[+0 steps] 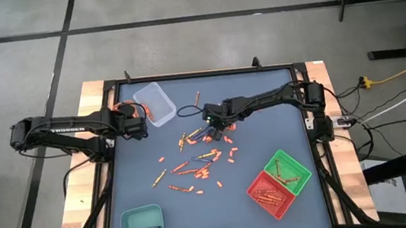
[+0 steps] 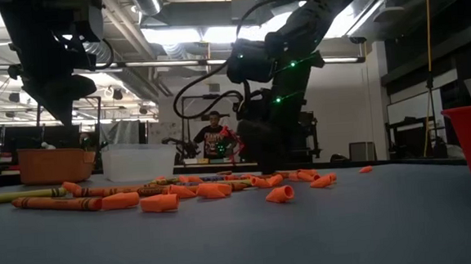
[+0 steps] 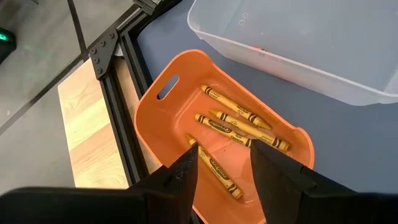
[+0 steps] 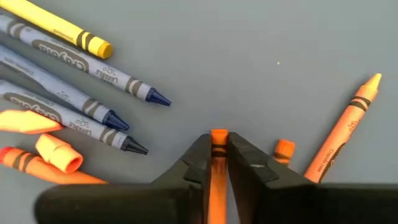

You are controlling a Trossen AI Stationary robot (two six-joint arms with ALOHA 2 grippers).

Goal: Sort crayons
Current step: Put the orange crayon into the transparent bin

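While my right tool (image 4: 219, 163) pinches an orange crayon (image 4: 217, 180), the pile waits.
Beside that crayon lie three blue crayons (image 4: 81, 99) and a yellow one (image 4: 59, 25) on the desk (image 4: 249, 62); my left tool (image 3: 224, 163) hangs wide over the orange tray (image 3: 161, 134) of yellow crayons (image 3: 233, 121).

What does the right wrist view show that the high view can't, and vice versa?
Right wrist only: the right gripper pinching a thin orange crayon between its fingers, with blue-tipped grey-wrapped crayons lying beside it.

High only: the left gripper waiting over the orange plastic tray, plus the clear tray, teal tray, green tray and red tray.

Both: scattered crayons on the grey table surface.
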